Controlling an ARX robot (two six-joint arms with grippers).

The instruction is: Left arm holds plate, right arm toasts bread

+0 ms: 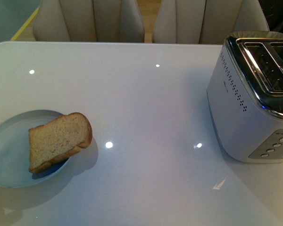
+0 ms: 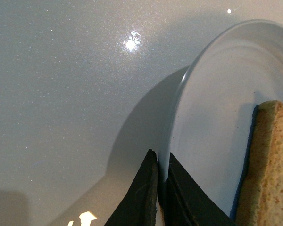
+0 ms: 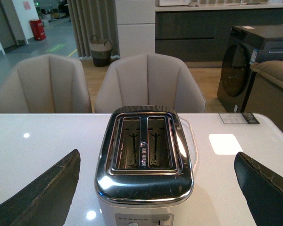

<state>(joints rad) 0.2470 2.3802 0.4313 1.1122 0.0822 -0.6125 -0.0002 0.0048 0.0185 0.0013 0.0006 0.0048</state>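
Note:
A pale blue-grey plate (image 1: 12, 141) sits at the table's near left, with a slice of brown bread (image 1: 59, 140) lying tilted across its right side. In the left wrist view my left gripper (image 2: 161, 175) is shut on the rim of the plate (image 2: 212, 113), one black jaw on each side, and the bread (image 2: 270, 169) is close by. A silver two-slot toaster (image 1: 254, 99) stands at the right. In its wrist view my right gripper (image 3: 156, 156) is open, its fingers (image 3: 42, 193) spread wide to either side of the toaster (image 3: 146, 181), whose slots look empty.
The glossy white table (image 1: 146, 103) stretches between plate and toaster. Two beige chairs (image 1: 89, 19) stand against its far edge. Beyond them in the right wrist view are a dark appliance (image 3: 247, 61) and a woven basket (image 3: 100, 49).

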